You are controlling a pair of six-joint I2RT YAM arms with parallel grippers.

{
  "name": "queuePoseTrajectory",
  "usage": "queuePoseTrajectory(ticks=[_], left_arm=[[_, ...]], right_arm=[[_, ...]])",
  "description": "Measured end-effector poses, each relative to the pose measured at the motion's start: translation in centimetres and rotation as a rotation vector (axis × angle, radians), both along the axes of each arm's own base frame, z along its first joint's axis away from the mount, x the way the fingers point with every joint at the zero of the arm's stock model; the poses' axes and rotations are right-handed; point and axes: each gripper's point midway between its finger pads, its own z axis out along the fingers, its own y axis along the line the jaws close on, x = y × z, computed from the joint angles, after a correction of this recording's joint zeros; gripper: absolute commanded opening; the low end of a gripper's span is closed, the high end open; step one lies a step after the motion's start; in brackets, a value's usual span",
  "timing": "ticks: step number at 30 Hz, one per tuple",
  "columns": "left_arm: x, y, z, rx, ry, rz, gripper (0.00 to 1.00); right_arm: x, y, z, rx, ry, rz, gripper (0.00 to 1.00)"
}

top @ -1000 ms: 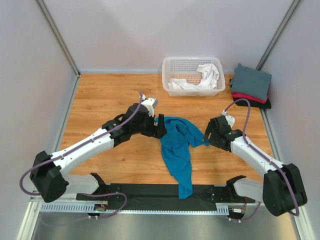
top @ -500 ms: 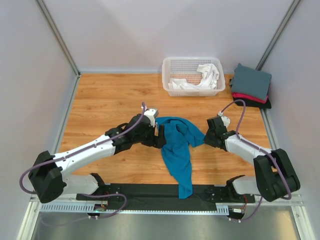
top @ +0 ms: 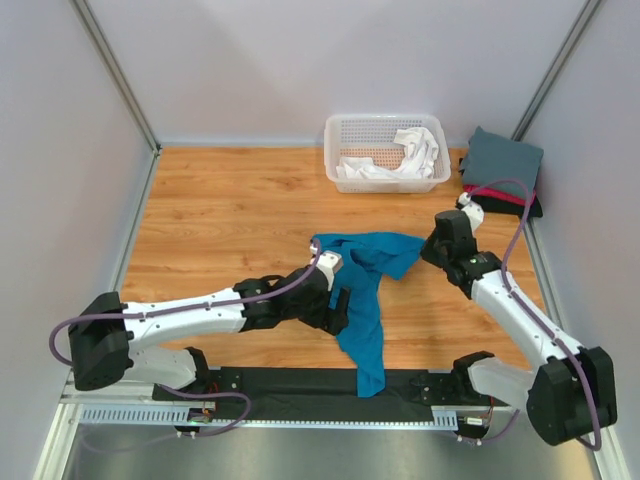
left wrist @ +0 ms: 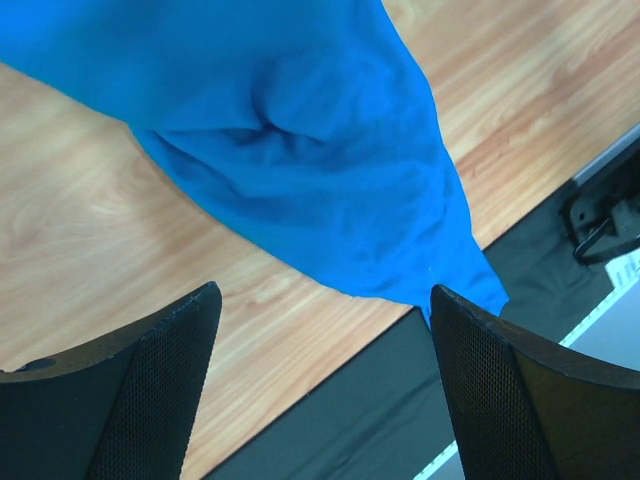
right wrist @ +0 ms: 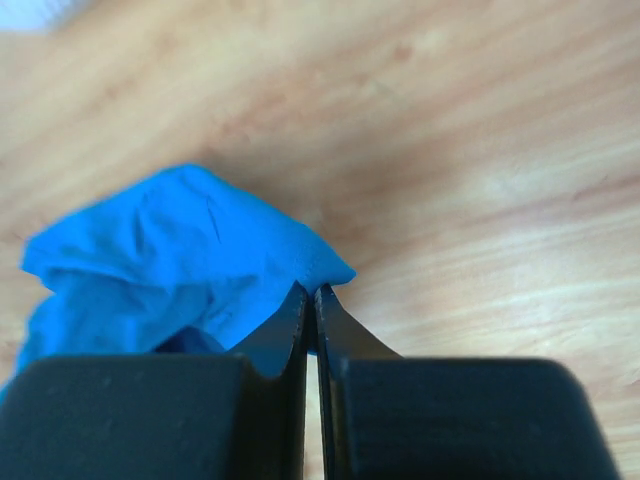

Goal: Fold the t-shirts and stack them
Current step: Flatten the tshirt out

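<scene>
- Teal-blue t-shirt (top: 366,322) lies crumpled at mid-table (top: 220,200), unfolded. Its upper part spreads sideways and a long tail runs toward the near edge.
- The tail end lies over the black mat (top: 290,383) along the table's front.
- Right gripper (right wrist: 310,297): jaws pressed together with no gap to speak of, closed on the shirt's right-hand corner. In the right wrist view the cloth bunches to the left of the tips and meets them.
- From above, that corner is drawn out to the right, up to the right gripper, and the arm reaches in from the right side.
- Left gripper (left wrist: 322,300): jaws spread wide, holding nothing. It hangs over the left edge of the shirt's middle.
- Left wrist view: both mesh-faced fingers (left wrist: 150,380) stand apart from the cloth, with bare wood and the mat edge between them. The blue folds lie just beyond.
- White lattice basket (top: 388,184) sits at the far edge, right of centre, with white t-shirts (top: 415,145) heaped loosely inside.
- A folded stack sits in the far right corner, beside the basket. The slate-grey shirt (top: 502,160) is on top, the red-pink shirt (top: 492,191) is under it, and the black shirt (top: 528,208) shows at the bottom edge.
- The stack lies well apart from the teal-blue t-shirt.
</scene>
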Motion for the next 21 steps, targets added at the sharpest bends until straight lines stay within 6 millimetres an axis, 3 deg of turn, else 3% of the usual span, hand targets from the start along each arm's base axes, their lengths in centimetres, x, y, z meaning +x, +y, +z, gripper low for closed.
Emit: queuePoseTrajectory(ticks=[2, 4, 7, 11, 15, 21], left_arm=[[-0.8, -0.7, -0.2, 0.034, -0.001, -0.026, 0.91], [-1.2, -1.3, 0.0, 0.049, -0.006, -0.041, 0.91], [-0.8, -1.9, -0.1, 0.063, -0.019, -0.029, 0.91], [-0.1, -1.8, -2.2, 0.138, -0.016, -0.002, 0.91], [0.5, -1.6, -4.1, 0.204, -0.017, 0.025, 0.82], [1.9, -2.9, -4.8, 0.238, -0.02, 0.045, 0.78]], right_arm=[[0.8, -0.7, 2.4, 0.001, -0.075, -0.021, 0.0], [1.3, -1.3, 3.4, -0.007, -0.106, -0.038, 0.0], [1.5, -1.9, 2.4, -0.018, -0.074, -0.051, 0.0], [1.5, -1.9, 1.3, -0.02, -0.037, -0.043, 0.01], [1.5, -2.2, 1.3, -0.027, -0.033, -0.039, 0.0], [1.5, -2.7, 1.2, -0.032, -0.03, -0.04, 0.0]])
